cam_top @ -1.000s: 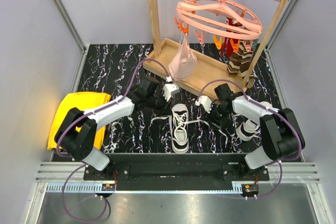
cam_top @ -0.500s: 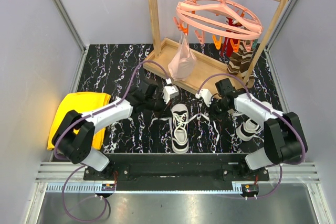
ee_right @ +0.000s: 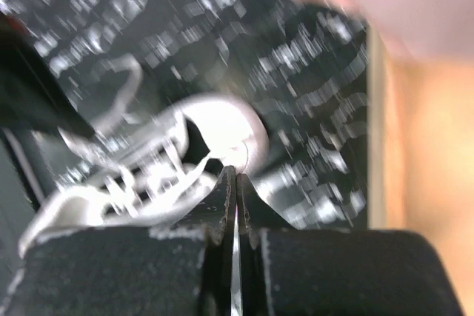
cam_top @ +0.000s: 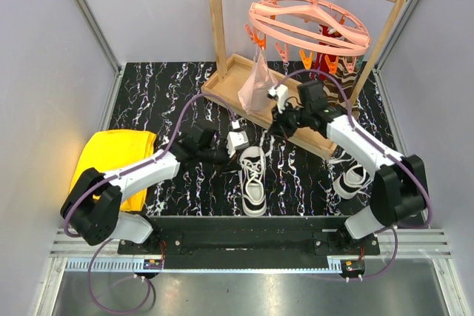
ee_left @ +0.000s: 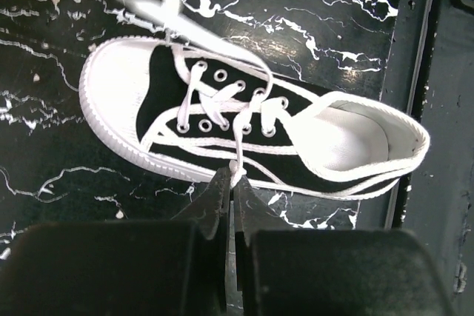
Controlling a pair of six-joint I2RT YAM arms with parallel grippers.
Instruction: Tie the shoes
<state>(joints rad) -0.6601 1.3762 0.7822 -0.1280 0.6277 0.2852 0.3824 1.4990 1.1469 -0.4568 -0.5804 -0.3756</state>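
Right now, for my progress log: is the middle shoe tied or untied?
Untied. The shoe has no bow over its eyelets, and a loose lace end is pinched in the shut left gripper.

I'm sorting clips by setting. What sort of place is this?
Probably a robot lab test cell, not a home: plain grey walls box in a black marble-patterned table, aluminium rail along its near edge, and a wooden rack with a pink clip hanger at the back.

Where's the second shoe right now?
Top view: the second shoe lies at the right, partly under the right arm, right of the centre shoe.
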